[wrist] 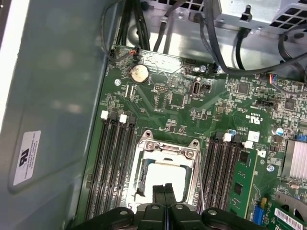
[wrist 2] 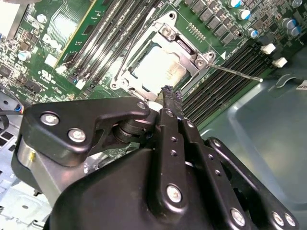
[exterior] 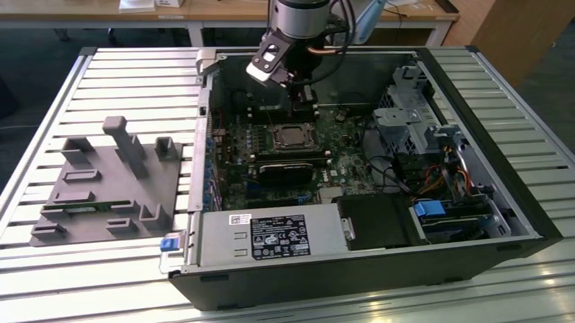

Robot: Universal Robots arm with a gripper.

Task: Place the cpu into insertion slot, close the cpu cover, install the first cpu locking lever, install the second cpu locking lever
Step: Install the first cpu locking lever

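The cpu (wrist 2: 156, 64) (wrist: 169, 178) shows its pale metal top inside the insertion slot (exterior: 275, 138) on the green motherboard. The silver cpu cover (wrist 2: 186, 47) (wrist: 165, 151) lies flat around it as a frame. A thin metal locking lever (wrist 2: 237, 73) sticks out from one socket corner over the memory slots; another thin lever (wrist 2: 125, 53) runs along the opposite side. My gripper (exterior: 302, 101) (wrist 2: 168, 93) (wrist: 165, 189) hangs just above the socket's edge, fingers shut together with nothing between them.
The open computer case (exterior: 503, 222) lies on a slatted table. A grey power supply box (exterior: 269, 235) sits at its near edge, drive cages (exterior: 413, 114) and cables (exterior: 431, 182) on the exterior view's right. A grey fixture tray (exterior: 108, 182) lies on the left.
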